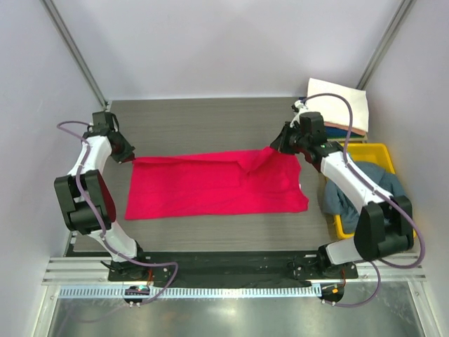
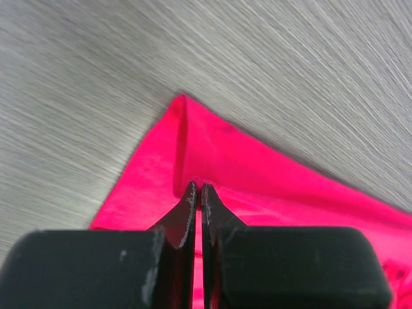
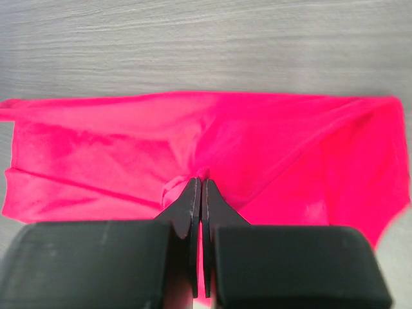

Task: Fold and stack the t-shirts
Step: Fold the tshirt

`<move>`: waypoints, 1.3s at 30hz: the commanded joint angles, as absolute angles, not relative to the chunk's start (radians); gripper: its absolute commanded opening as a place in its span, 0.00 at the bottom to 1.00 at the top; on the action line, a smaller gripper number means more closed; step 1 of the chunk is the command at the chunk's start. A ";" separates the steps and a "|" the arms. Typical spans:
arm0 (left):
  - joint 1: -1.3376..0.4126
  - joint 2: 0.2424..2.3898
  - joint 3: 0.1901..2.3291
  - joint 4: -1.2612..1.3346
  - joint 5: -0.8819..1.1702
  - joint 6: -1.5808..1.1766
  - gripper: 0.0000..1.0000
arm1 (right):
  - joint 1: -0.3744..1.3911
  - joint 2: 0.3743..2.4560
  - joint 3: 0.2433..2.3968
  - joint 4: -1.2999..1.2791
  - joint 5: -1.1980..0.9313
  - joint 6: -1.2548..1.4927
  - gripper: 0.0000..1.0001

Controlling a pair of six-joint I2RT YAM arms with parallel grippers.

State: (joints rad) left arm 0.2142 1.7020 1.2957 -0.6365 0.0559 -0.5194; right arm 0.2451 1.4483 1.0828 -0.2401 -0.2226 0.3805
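Note:
A crimson-pink t-shirt (image 1: 210,186) lies spread across the grey table. My left gripper (image 1: 130,156) is shut on its far left corner; in the left wrist view the cloth (image 2: 257,174) sits pinched between the closed jaws of the gripper (image 2: 197,188). My right gripper (image 1: 275,147) is shut on the shirt's far right edge and lifts it into a ridge; the right wrist view shows the cloth (image 3: 129,148) bunched at the gripper (image 3: 198,181). A slate blue-grey t-shirt (image 1: 365,189) hangs out of the yellow tray. A folded cream-white t-shirt (image 1: 344,105) lies at the far right.
The yellow plastic tray (image 1: 375,151) stands at the right table edge, under my right arm. A strip of pink cloth (image 1: 351,132) shows beneath the cream-white fold. Grey walls enclose the table on three sides.

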 commanded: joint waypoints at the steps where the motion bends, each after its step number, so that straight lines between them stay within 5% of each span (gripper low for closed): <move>1: 0.238 1.648 1.273 -0.592 0.077 -0.492 0.00 | 0.247 1.329 1.025 -0.241 -0.169 0.400 0.01; 13: 0.244 1.595 1.204 -0.572 0.100 -0.502 0.00 | 0.249 1.103 0.841 -0.282 -0.062 0.480 0.01; 18: 0.244 1.519 1.138 -0.561 0.006 -0.514 0.04 | 0.249 0.895 0.593 -0.183 0.059 0.685 0.04; 19: 0.247 1.510 1.137 -0.571 -0.033 -0.520 0.09 | 0.249 0.841 0.568 -0.187 0.081 0.708 0.16; 20: 0.250 1.491 1.131 -0.572 -0.060 -0.535 0.33 | 0.249 0.824 0.549 -0.190 0.096 0.721 0.53; 21: 0.255 1.447 1.100 -0.542 -0.084 -0.555 0.59 | 0.250 0.815 0.529 -0.192 0.107 0.726 0.63; 25: 0.258 1.362 1.052 -0.489 -0.119 -0.574 0.78 | 0.249 0.842 0.566 -0.247 0.129 0.709 0.74; 32: 0.223 1.385 1.075 -0.492 -0.049 -0.551 0.67 | 0.299 0.945 0.586 -0.169 0.046 0.745 0.70; 39: -0.027 1.526 1.106 -0.578 -0.057 -0.606 0.64 | 0.446 1.265 0.684 -0.153 0.107 0.831 0.70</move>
State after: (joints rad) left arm 0.0364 1.4643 1.0901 -0.5426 -0.0788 -0.5735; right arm 0.4274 1.1828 0.6167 -0.1917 0.0761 0.7658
